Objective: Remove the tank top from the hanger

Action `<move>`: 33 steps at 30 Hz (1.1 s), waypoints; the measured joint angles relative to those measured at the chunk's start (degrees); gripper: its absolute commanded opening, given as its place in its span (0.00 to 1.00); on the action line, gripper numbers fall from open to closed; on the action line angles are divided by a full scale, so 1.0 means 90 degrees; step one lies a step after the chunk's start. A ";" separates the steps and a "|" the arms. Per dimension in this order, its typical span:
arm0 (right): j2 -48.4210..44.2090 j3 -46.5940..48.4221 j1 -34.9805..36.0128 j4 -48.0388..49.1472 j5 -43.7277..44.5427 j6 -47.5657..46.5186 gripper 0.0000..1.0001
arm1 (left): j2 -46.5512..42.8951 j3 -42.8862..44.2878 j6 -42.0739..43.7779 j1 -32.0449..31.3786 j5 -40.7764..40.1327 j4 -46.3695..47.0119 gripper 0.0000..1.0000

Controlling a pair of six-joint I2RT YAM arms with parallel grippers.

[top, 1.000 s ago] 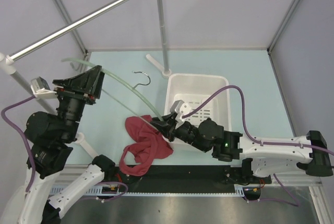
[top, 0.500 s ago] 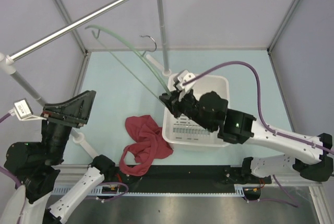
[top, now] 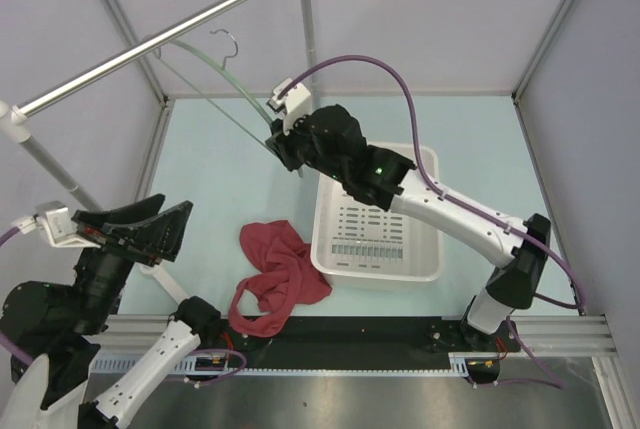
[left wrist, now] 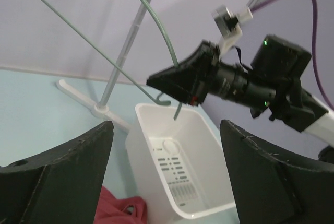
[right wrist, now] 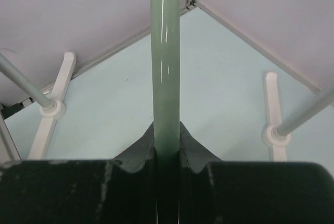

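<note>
The dark red tank top (top: 275,279) lies crumpled on the table left of the white basket, free of the hanger; a corner of it shows in the left wrist view (left wrist: 117,208). My right gripper (top: 278,141) is shut on the end of the pale green hanger (top: 212,71) and holds it high near the silver rail, its metal hook (top: 228,41) up by the rail. The hanger's bar stands between the jaws in the right wrist view (right wrist: 166,78). My left gripper (top: 150,232) is open and empty at the left, away from the tank top.
The white basket (top: 425,259) stands at centre right, also in the left wrist view (left wrist: 141,151). The silver rail (top: 150,46) crosses the back left on white-footed posts (top: 318,137). Grey walls enclose the table.
My right arm has lifted the bare hanger up and back-left toward the rail. The tank top stays on the table. My left arm has drawn back and lower.
</note>
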 measured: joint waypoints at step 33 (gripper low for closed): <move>0.1647 0.1911 -0.0231 -0.0129 -0.0619 0.0032 0.26 | 0.1258 -0.3143 -0.1287 -0.0007 0.1389 -0.1241 0.93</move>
